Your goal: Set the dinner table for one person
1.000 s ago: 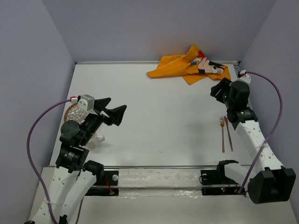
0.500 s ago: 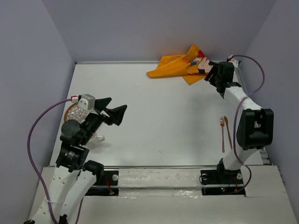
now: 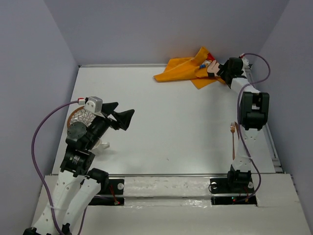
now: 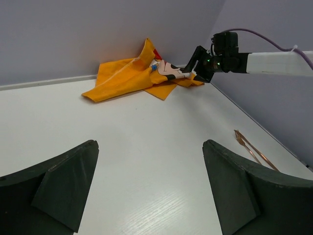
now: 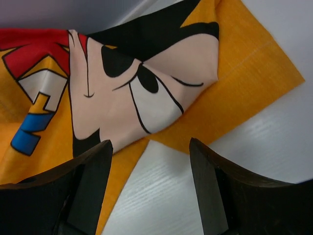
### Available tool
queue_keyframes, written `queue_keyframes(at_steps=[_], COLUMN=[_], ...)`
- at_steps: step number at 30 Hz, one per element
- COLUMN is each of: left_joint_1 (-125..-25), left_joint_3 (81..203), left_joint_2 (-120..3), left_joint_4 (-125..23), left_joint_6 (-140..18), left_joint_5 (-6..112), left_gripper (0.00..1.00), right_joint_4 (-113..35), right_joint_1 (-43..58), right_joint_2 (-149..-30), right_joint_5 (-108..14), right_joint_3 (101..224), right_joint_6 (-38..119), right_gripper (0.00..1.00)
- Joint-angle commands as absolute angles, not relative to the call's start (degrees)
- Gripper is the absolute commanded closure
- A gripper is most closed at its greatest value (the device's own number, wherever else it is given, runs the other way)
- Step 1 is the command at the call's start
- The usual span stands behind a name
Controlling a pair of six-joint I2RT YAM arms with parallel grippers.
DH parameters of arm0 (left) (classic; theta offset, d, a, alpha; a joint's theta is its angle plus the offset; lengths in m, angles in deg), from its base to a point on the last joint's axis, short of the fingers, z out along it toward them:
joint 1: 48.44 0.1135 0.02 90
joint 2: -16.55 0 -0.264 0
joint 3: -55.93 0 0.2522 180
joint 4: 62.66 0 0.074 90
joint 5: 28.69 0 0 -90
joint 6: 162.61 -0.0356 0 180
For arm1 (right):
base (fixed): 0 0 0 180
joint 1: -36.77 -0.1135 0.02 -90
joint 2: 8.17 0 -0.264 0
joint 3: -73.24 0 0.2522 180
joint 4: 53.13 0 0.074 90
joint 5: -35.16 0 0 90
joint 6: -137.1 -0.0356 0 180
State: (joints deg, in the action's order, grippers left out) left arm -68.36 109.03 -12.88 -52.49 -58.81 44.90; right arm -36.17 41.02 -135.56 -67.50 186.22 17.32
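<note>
Dinner table: large plain white flat rectangular top, fills most of the overhead view, grey-violet walls on three sides, both arm bases bolted at its near edge.

We see an orange cloth placemat with a cartoon mouse print crumpled at the table's far edge, right of centre, partly heaped against the back wall.

Right gripper is stretched out to the far right corner, right at the placemat's right end. In its wrist view the two black fingers stand apart, nothing clamped between them. The gap frames the printed face, an orange corner of the cloth and a patch of bare table. We can't tell if the tips touch the cloth.

A thin copper-coloured fork lies on the table near the right edge, tines toward the far side, well apart from the placemat. The left wrist view shows a second slim copper piece just beside it. From above, the right arm covers that one.

Left gripper hangs over the left half of the table, pointing toward the far right. Jaws spread wide, empty, only bare tabletop between them.

A round orange-and-white lattice-patterned disc sits by the left edge, partly under the left arm.
</note>
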Motion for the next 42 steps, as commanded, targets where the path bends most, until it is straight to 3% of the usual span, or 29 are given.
queue_keyframes(at_steps=[1, 11, 12, 13, 15, 18, 22, 26, 33, 35, 36, 37, 39, 42], left_joint_1=[-68.7, -67.8, -67.6, -67.4, -67.2, -67.0, -66.8, -66.6, -66.8, -66.9, -67.0, -67.0, -67.1, -67.3], left_joint_3=[109.9, 110.0, 110.0, 110.0, 109.9, 109.9, 110.1, 110.7, 110.2, 109.3, 109.3, 108.9, 108.5, 108.5], left_joint_2=[-13.6, -14.6, -14.6, -14.6, -14.6, -14.8, -15.2, -15.8, -16.9, -17.2, -17.1, -17.2, -17.2, -18.7], left_joint_4=[-54.7, -54.8, -54.9, -54.9, -54.9, -55.0, -55.0, -54.2, -53.2, -54.0, -54.2, -54.4, -55.4, -56.5], left_joint_6=[-59.2, -59.3, -59.3, -59.3, -59.3, -59.2, -58.8, -57.5, -52.0, -48.6, -47.7, -46.3, -45.3, -44.8], left_joint_5=[44.5, 44.8, 44.8, 44.8, 44.8, 44.9, 46.4, 49.8, 52.0, 52.2, 52.6, 53.5, 54.4, 55.1], left_gripper=[0.01, 0.03, 0.04, 0.05, 0.11, 0.19, 0.29, 0.38, 0.45, 0.46, 0.46, 0.45, 0.43, 0.43], right_joint_4=[-35.9, -30.8, -30.8, -30.8, -32.3, -42.4, -56.7, -61.2, -56.4, -52.6, -51.6, -48.6, -46.9, -44.0], right_joint_1=[41.6, 41.6, 41.6, 41.6, 41.6, 40.5, 32.7, 16.3, -5.5, -11.5, -12.7, -13.2, -13.2, -13.2], right_joint_2=[-142.3, -150.0, -150.1, -150.3, -149.5, -142.8, -126.2, -109.0, -104.1, -101.9, -100.5, -97.0, -92.7, -83.0], right_joint_5=[-68.4, -66.8, -66.6, -66.1, -64.7, -60.8, -62.2, -67.5, -79.9, -84.9, -85.8, -83.5, -80.9, -79.6], right_joint_3=[198.2, 211.0, 211.7, 212.0, 210.3, 202.6, 182.1, 157.8, 140.8, 139.3, 138.3, 136.8, 134.8, 131.1], right_joint_6=[18.7, 18.4, 18.2, 18.1, 18.6, 21.4, 32.0, 33.4, 30.0, 30.2, 30.1, 28.5, 27.6, 25.9], right_gripper=[0.3, 0.41, 0.49, 0.79, 1.0, 1.0, 1.0, 1.0, 1.0, 0.84, 0.66, 0.32, 0.24, 0.23])
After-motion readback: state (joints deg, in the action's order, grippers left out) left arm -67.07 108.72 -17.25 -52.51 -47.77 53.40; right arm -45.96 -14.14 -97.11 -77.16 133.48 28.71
